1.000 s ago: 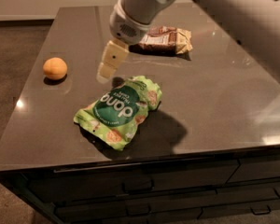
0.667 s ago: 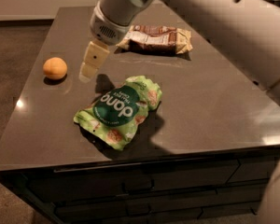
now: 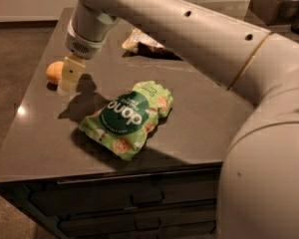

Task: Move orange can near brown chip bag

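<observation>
The orange can [image 3: 53, 72] is a small orange-yellow round thing on the left part of the dark table top [image 3: 199, 113]. My gripper [image 3: 69, 76] hangs just to its right, its cream tip well above the table and partly in front of the can. The brown chip bag [image 3: 142, 43] lies at the back of the table; the arm hides most of it, and only its cream end and a dark strip show.
A bright green bag [image 3: 127, 118] with a dark green circle lies mid-table, right of and nearer than the gripper. My large arm [image 3: 199, 39] crosses the upper right of the view. Drawers [image 3: 139, 198] sit below the front edge. Dark containers [image 3: 279, 4] stand far right.
My gripper has moved left across the table, from beside the green bag's top to right next to the orange can. The can and both bags have not moved.
</observation>
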Robot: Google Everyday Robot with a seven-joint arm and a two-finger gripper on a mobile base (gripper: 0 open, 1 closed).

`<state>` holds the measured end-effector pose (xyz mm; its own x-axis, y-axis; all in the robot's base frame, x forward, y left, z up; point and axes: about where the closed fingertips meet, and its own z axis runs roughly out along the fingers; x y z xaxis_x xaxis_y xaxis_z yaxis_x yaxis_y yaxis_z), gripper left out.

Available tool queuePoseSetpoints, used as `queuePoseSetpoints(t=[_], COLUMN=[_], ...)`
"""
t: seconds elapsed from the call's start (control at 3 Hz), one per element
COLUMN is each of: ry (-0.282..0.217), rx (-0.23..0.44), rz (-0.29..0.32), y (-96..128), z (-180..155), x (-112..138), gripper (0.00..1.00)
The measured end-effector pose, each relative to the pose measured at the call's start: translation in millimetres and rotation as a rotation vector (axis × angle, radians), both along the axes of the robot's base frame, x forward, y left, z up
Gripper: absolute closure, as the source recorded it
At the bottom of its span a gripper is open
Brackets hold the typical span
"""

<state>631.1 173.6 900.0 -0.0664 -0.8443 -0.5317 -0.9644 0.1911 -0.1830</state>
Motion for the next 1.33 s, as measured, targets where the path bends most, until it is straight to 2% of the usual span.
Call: queuePoseSetpoints(t=[0.67, 1.0, 1.33], ry=[0.057, 0.082, 0.1], rx=[-0.017, -0.028, -0.033], rz=[0.045, 0.056, 0.061], y=[49, 62, 70], z=[-37, -50, -53], x=[6, 7, 12], gripper=[0.0, 0.0, 0.18])
